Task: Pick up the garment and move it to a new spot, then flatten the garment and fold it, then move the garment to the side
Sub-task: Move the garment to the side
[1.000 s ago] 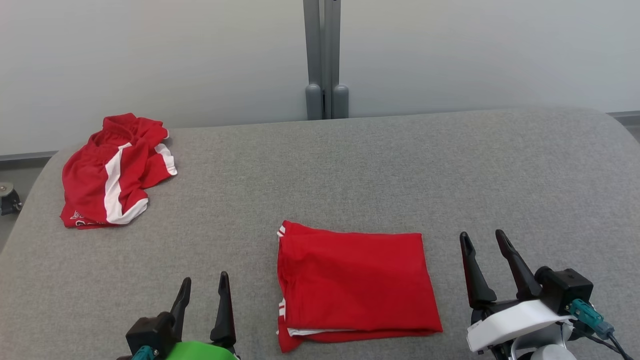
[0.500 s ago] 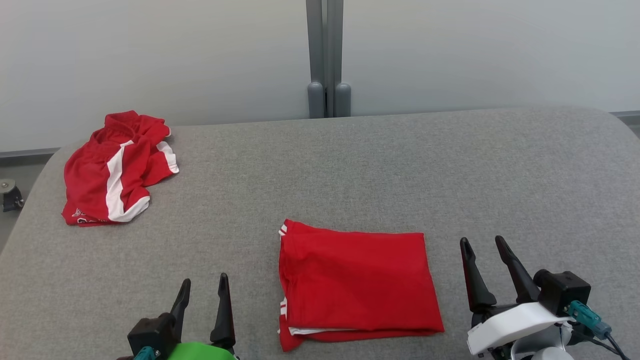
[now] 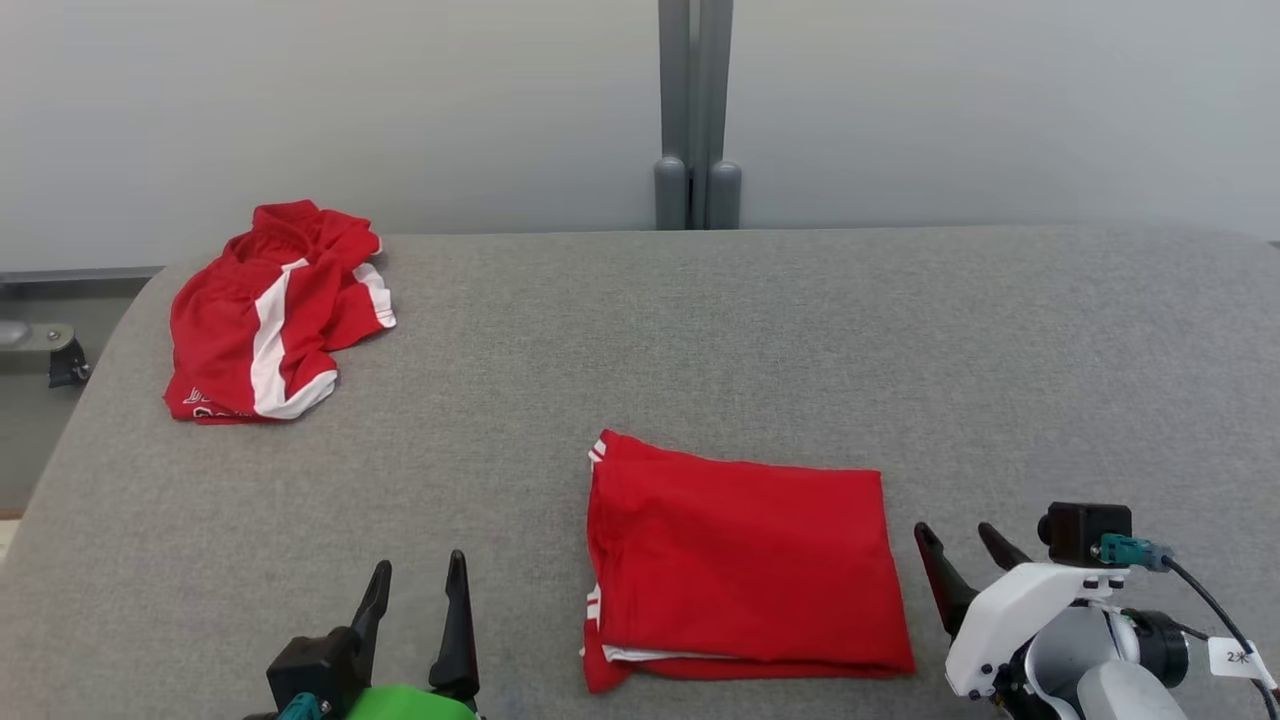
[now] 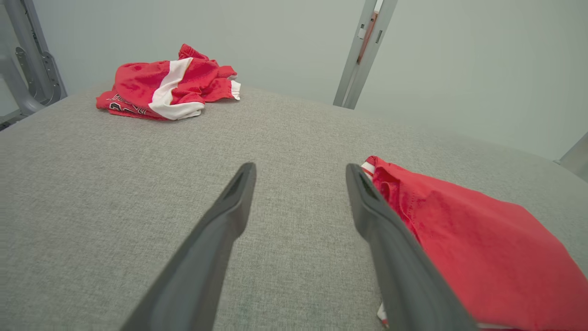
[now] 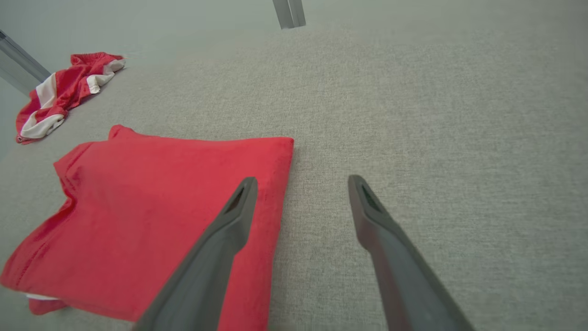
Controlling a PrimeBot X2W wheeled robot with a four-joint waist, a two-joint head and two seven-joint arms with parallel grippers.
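Head view: a grey fabric-topped bench (image 3: 800,330) with rounded corners, a pale wall (image 3: 300,100) behind it, and a grey post (image 3: 697,100) at its far edge.
Task item: the folded garment (image 3: 745,565), plain red, lies flat on the bench near the front edge, a little right of centre. It forms a neat rectangle of stacked layers, with thin white trim showing at its left side and front left corner.
Left side: the left pincer (image 3: 420,565) is low at the front, left of the folded garment and apart from it. Its two dark fingers are spread with nothing between them.
Right side: the right pincer (image 3: 952,532) sits just beside the folded garment's right edge, fingers likewise parted and empty.
Left wrist view: bare grey cloth shows in the gap between the fingers, and the red fabric's near corner lies just past the right-hand finger.
Right wrist view: one finger overlaps the garment's edge and the other is over bare bench. I cannot tell whether the finger touches the fabric.
Far corner: a crumpled garment (image 3: 275,315), red with broad white stripes and lettering at its hem, is heaped at the bench's far left, well apart from the folded one and both pincers.
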